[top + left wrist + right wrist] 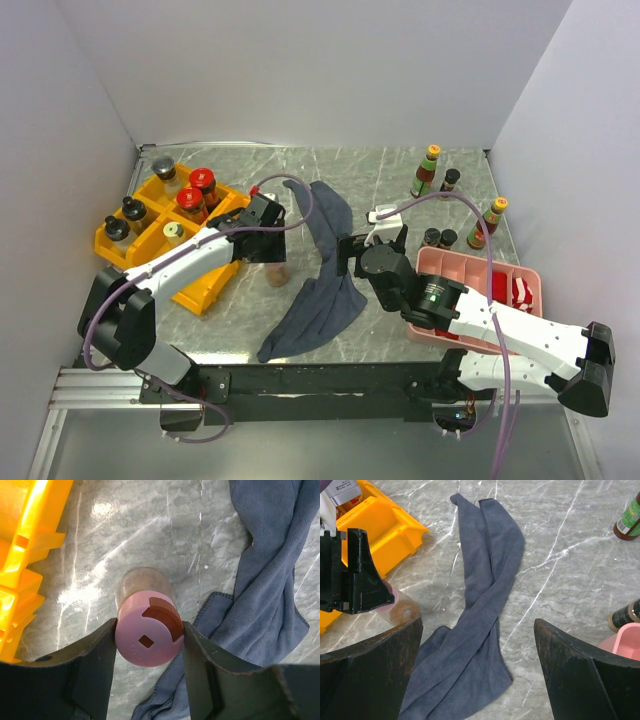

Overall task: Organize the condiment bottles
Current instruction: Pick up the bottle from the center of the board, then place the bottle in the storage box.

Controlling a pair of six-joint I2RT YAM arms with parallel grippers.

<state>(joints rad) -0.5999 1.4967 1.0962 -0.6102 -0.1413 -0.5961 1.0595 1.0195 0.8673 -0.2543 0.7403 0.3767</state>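
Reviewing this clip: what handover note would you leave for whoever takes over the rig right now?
Left claw: clamped on the pink-capped glass shaker, beside the yellow plastic bin.
Right claw: open, empty, above the grey-blue cloth.
Done: six bottles sit in the bin.
To do: bin the shaker, then the two slim sauce bottles and three small black-capped bottles at far right.

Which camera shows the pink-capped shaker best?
Left wrist: the pink-capped shaker fills the centre, cap toward the lens, gripped by the left tool. Top external shows only its lower body below that tool; right wrist, its body and part of the cap.
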